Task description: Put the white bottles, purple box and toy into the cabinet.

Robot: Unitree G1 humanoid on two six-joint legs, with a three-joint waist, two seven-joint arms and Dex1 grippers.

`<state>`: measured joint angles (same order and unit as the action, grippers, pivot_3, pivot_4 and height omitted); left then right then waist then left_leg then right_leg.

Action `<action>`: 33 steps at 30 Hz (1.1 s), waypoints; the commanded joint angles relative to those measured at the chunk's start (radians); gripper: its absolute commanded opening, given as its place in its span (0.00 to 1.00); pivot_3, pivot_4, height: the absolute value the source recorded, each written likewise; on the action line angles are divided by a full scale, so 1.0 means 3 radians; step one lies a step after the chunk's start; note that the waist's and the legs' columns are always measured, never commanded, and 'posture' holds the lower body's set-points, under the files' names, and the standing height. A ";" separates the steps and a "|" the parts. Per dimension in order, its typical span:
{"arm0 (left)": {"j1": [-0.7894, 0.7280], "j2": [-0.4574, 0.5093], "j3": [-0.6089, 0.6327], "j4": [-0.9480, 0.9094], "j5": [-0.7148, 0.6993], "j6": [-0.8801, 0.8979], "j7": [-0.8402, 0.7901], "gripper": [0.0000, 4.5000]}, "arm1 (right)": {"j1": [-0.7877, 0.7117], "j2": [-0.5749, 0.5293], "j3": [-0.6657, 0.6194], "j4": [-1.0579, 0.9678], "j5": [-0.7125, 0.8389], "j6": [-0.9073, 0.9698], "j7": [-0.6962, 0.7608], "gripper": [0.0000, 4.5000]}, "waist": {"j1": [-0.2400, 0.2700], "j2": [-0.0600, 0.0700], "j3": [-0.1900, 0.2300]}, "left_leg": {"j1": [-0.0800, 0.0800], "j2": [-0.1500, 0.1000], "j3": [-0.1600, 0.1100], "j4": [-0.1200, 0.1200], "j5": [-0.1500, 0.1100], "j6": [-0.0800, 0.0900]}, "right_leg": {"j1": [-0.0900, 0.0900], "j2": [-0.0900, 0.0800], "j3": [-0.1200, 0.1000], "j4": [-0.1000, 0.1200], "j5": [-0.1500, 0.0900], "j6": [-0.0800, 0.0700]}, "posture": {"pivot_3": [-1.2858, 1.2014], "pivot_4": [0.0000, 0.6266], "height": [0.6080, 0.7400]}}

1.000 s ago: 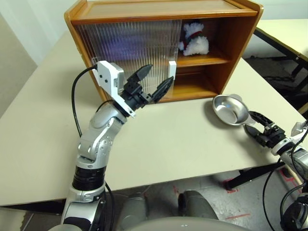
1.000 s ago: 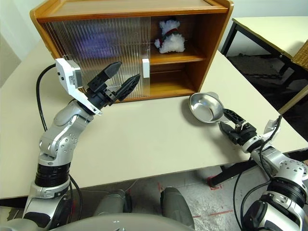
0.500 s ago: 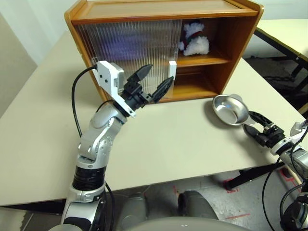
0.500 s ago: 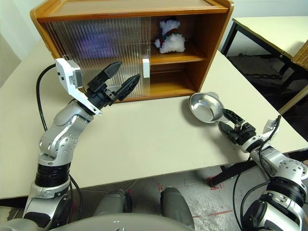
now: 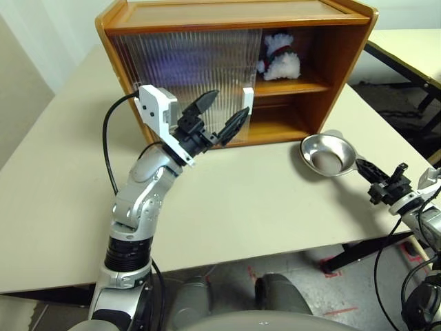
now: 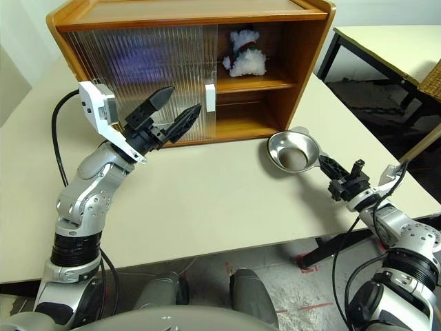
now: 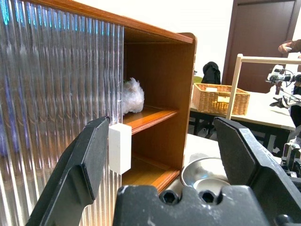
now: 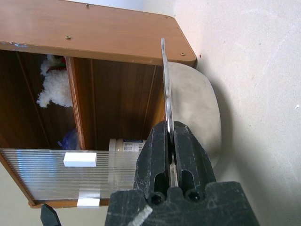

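Right gripper is clamping the shallow metal dish's rim beside the orange-brown wooden cabinet; left gripper is hovering spread before the cabinet's ribbed door.

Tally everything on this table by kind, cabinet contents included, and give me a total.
Wooden cabinet: 1
Plush snowman: 1
White bottle: 1
Purple item, half hidden and too blurred to name: 1
Metal dish: 1
Total: 5
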<state>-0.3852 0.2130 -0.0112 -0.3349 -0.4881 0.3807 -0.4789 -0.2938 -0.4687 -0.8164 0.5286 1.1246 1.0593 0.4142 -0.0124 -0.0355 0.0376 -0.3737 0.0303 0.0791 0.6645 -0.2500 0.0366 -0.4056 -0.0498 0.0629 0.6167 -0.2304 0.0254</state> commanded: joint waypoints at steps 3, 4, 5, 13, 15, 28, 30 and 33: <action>-0.0045 -0.0015 -0.0023 0.0060 0.0030 -0.0021 0.0001 1.00 | -0.0019 -0.0010 -0.0031 0.0106 0.0028 0.0047 -0.0062 0.01 | -0.0003 0.0000 0.0000 | -0.0001 0.0000 0.0000 0.0000 0.0000 0.0000 | 0.0000 0.0000 0.0001 0.0000 0.0000 0.0000 | 0.54 0.00 1.00; -0.0047 -0.0015 -0.0024 0.0064 0.0031 -0.0023 -0.0001 1.00 | -0.0018 -0.0004 -0.0061 0.0099 0.0089 0.0109 -0.0071 0.01 | -0.0003 0.0000 0.0000 | -0.0001 0.0000 0.0000 0.0000 0.0000 0.0000 | -0.0001 0.0001 0.0000 0.0000 0.0000 0.0000 | 0.54 0.00 1.00; -0.0049 -0.0015 -0.0023 0.0070 0.0033 -0.0026 -0.0003 1.00 | -0.0012 0.0004 -0.0092 0.0084 0.0171 0.0199 -0.0082 0.01 | -0.0001 0.0000 0.0000 | -0.0001 0.0000 0.0000 0.0000 0.0000 0.0000 | -0.0001 0.0001 0.0000 0.0000 0.0000 0.0000 | 0.54 0.00 1.00; -0.0056 -0.0013 -0.0020 0.0078 0.0032 -0.0031 -0.0014 1.00 | 0.0044 0.0172 -0.0249 -0.0116 0.0846 0.0818 -0.0320 0.01 | -0.0001 0.0000 0.0000 | -0.0004 0.0002 -0.0001 -0.0002 0.0000 0.0000 | -0.0005 0.0000 0.0000 -0.0001 -0.0001 -0.0001 | 0.54 0.00 1.00; -0.0056 -0.0010 -0.0018 0.0076 0.0032 -0.0029 -0.0015 1.00 | 0.0043 0.0219 -0.0261 -0.0148 0.0971 0.0858 -0.0410 0.01 | -0.0002 0.0000 0.0000 | -0.0004 0.0002 -0.0001 -0.0002 0.0000 0.0000 | -0.0005 0.0000 0.0000 -0.0002 -0.0001 0.0000 | 0.54 0.00 1.00; -0.0029 -0.0014 -0.0035 0.0049 0.0045 -0.0033 -0.0017 1.00 | -0.0379 0.0452 -0.0101 0.0053 0.0933 0.0284 -0.0596 0.01 | -0.0008 0.0002 0.0001 | -0.0004 0.0002 -0.0002 -0.0002 0.0000 0.0000 | -0.0005 0.0001 -0.0002 -0.0002 -0.0001 0.0000 | 0.55 0.00 1.00; -0.0027 -0.0015 -0.0031 0.0049 0.0047 -0.0038 -0.0016 1.00 | -0.0459 0.0468 -0.0065 0.0115 0.0890 0.0207 -0.0575 0.01 | -0.0009 0.0002 0.0001 | -0.0004 0.0002 -0.0002 -0.0002 0.0000 0.0000 | -0.0006 0.0001 -0.0001 -0.0002 -0.0001 0.0000 | 0.55 0.00 1.00; -0.0008 -0.0020 -0.0029 0.0019 0.0050 -0.0035 0.0002 1.00 | -0.0621 0.0497 0.0014 0.0269 0.0776 0.0055 -0.0520 0.01 | 0.0004 0.0002 0.0001 | -0.0005 0.0002 -0.0002 -0.0003 0.0000 0.0000 | -0.0006 0.0001 -0.0002 -0.0003 -0.0001 0.0001 | 0.56 0.00 1.00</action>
<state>-0.3876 0.2085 -0.0125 -0.3321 -0.4810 0.3745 -0.4830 -0.4571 -0.3273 -0.8275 0.5823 1.3767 1.1113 0.2413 -0.0113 -0.0348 0.0379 -0.3754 0.0309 0.0784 0.6635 -0.2501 0.0367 -0.4074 -0.0496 0.0623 0.6157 -0.2307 0.0256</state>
